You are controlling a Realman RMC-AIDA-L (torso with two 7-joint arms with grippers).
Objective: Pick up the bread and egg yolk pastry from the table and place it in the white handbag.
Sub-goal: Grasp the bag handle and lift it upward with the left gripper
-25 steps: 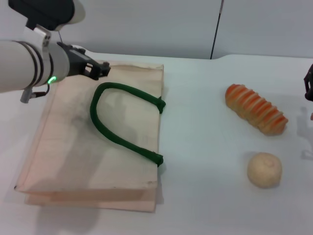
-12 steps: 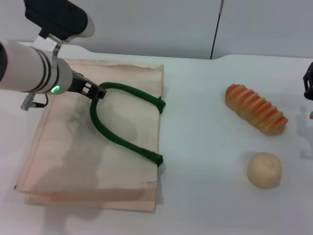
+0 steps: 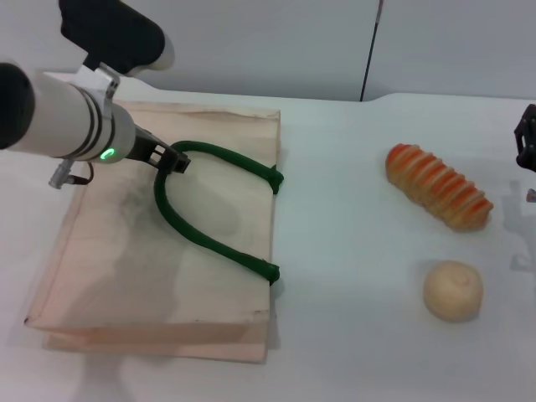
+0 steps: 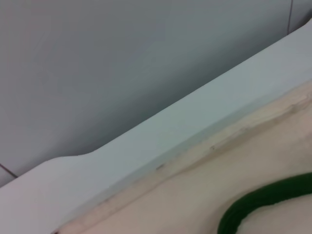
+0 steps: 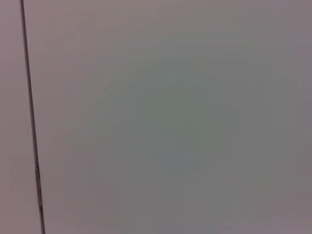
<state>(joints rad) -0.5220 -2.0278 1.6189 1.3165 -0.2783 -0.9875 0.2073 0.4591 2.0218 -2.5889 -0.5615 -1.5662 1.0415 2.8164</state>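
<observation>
Egg yolk pastry (image 3: pixel 453 290) nearest on the worktop (image 3: pixel 352 276), bread (image 3: pixel 438 186) just beyond it, both well right of the left end effector (image 3: pixel 172 159). White handbag (image 3: pixel 126 268) lies flat; left end effector sits at its green handle's (image 3: pixel 201 226) far bend, grip state can't tell. Right end effector (image 3: pixel 527 138) at the right edge beside the bread, grip unclear.

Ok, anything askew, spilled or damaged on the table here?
Nothing stands out. The handbag lies flat and closed, the left gripper at its green handle. The bread and pastry sit intact on the table. The right gripper is at the edge.
</observation>
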